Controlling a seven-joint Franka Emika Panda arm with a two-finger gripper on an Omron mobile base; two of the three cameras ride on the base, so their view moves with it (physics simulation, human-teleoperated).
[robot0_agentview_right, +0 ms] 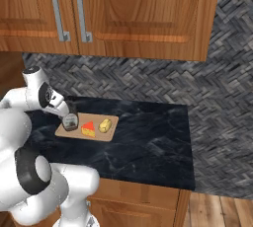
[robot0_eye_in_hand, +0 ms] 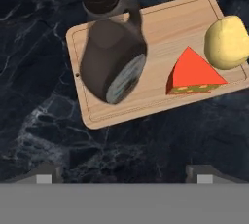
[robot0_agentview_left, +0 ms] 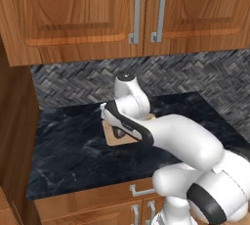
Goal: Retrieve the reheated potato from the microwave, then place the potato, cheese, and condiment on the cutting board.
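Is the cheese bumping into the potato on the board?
Apart. In the hand view a strip of bare cutting board shows between the cheese and the potato.

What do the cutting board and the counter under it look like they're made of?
The cutting board looks like light, matte wood: tan surface with faint grain and a routed groove near its edge. The counter looks like polished dark stone, probably marble, given its white veining.

Brown wooden wall cabinets with grey metal handles point(robot0_agentview_left: 135, 12) fill the top; grey herringbone-tiled backsplash point(robot0_agentview_right: 148, 83) mid-frame; black marbled stone bench point(robot0_agentview_right: 148, 147) below.
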